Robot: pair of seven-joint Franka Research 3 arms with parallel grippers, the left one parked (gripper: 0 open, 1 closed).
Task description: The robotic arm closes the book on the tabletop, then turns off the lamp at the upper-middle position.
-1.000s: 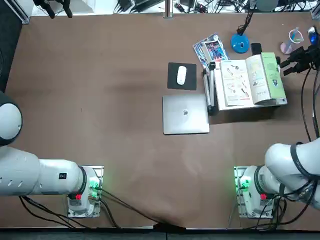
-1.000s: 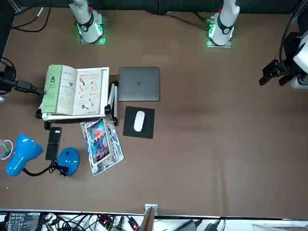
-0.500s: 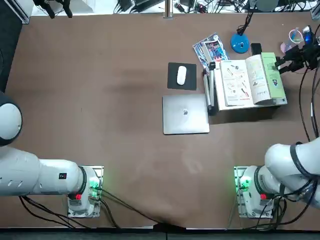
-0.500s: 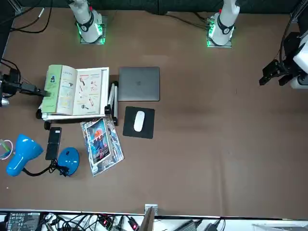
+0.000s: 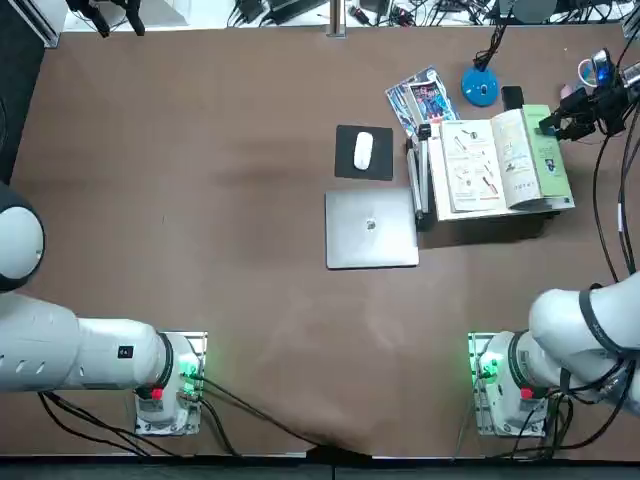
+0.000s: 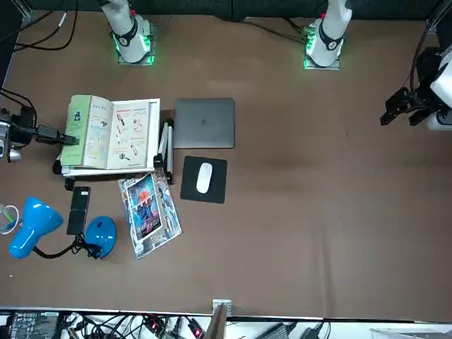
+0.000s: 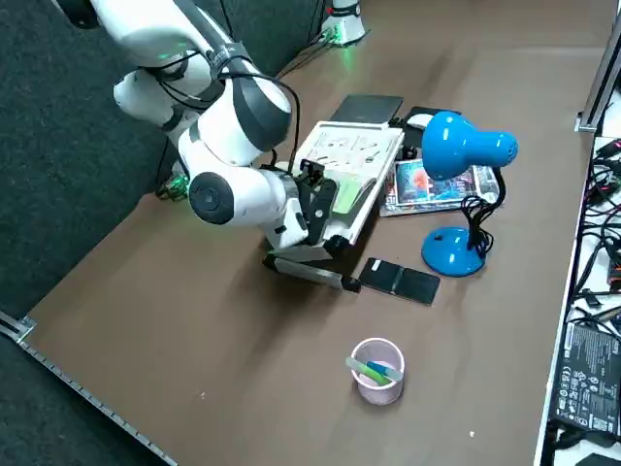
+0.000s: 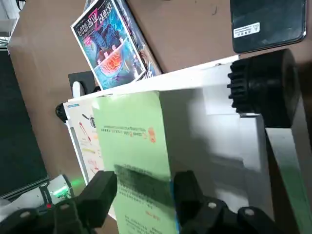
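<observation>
No legible text.
The book's (image 8: 131, 146) green page and a black device's (image 8: 265, 22) white label carry print too small to read.

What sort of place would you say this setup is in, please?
Probably a robotics lab: white robot arms bolted to a wide brown table, cable clutter along its edge, and staged desk props like the blue desk lamp.

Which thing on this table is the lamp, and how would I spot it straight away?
Start at the open book on its stand, where the white arm's right gripper sits at the green page's edge. Beyond the book from the robot, past a black phone-like slab, is the lamp. It is the biggest bright-blue thing there: a round base, a thin black stem and a cone-shaped head.
</observation>
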